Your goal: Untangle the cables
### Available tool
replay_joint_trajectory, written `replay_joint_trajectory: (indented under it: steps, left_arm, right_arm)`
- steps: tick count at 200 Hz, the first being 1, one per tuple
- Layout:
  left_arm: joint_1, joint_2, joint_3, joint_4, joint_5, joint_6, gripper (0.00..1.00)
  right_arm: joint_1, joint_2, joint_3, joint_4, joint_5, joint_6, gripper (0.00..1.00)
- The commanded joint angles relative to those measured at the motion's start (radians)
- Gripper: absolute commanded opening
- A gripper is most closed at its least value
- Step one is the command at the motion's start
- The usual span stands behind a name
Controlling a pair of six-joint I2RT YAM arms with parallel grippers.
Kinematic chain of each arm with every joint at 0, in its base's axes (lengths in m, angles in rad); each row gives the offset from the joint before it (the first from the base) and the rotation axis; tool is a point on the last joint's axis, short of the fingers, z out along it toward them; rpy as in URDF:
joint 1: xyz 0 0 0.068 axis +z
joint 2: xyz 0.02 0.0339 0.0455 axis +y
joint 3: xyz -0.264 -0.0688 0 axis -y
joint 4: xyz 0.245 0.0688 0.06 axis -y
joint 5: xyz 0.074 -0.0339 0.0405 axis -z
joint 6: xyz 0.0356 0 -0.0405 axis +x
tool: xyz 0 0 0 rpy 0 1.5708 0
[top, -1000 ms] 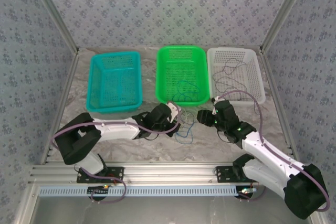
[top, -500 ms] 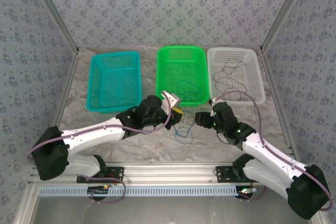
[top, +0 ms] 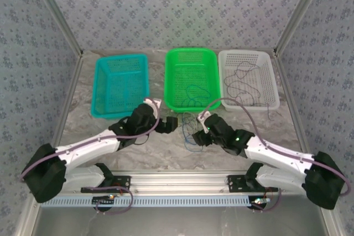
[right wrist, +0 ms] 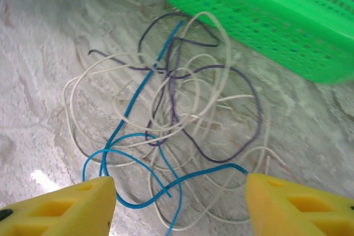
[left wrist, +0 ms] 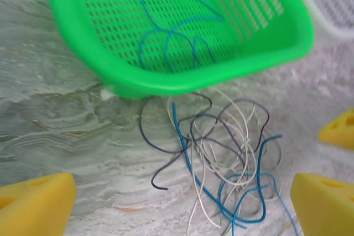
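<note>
Three baskets sit in a row along the far edge of the bench (top: 83, 122): teal basket (top: 120, 85) at the far-left, green basket (top: 191, 78) in the middle, white basket (top: 247, 78) at the far-right. The green basket holds one looped blue cable (top: 194, 93). The white basket holds thin dark strands (top: 239, 80), and one strand trails over its near-right rim onto the bench.

The cables (top: 192, 132) lie as a loose tangle on the bench just in front of the green basket's near edge, between the two arms. Left fingers (top: 169, 124) sit just left of the tangle, right fingers (top: 200, 134) just right of it.

The top view gives only a small smudge of wire. The left wrist view resolves the tangle (left wrist: 221, 158) into blue, dark and pale strands, plus the blue cable (left wrist: 166, 31) through the basket mesh. The right wrist view shows the same knot (right wrist: 171, 114) closer, with pale loops crossing a dark loop.

Left fingers (left wrist: 33, 203) are spread wide, released, nothing between them. Right fingers (right wrist: 55, 208) are also apart, gripping nothing, with a blue strand lying on the bench between them.
</note>
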Motion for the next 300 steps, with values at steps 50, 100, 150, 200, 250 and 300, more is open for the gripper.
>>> replay_joint_trajectory:
  steps: [50,100,150,200,250,300]
  left_arm:
    - [0.019,-0.16,-0.062,0.009,-0.038,-0.081,0.99]
    - [0.023,-0.198,-0.076,-0.011,-0.051,-0.09,1.0]
    - [0.025,-0.21,-0.078,-0.016,-0.056,-0.098,1.0]
    - [0.025,-0.224,-0.095,-0.009,-0.067,-0.094,0.99]
    - [0.024,-0.19,-0.086,0.027,-0.039,-0.093,0.99]
    - [0.023,-0.161,-0.083,0.08,0.0,-0.077,0.99]
  right_arm:
    - [0.148,0.268,0.144,0.077,0.142,-0.262,0.73]
    - [0.145,0.418,0.218,0.047,0.219,-0.306,0.66]
    - [0.143,0.48,0.262,0.052,0.251,-0.325,0.22]
    - [0.143,0.206,0.259,-0.037,0.139,-0.287,0.0]
    - [0.067,-0.037,0.363,-0.164,-0.047,-0.245,0.0]
    - [-0.024,-0.1,0.492,-0.201,-0.202,-0.198,0.0]
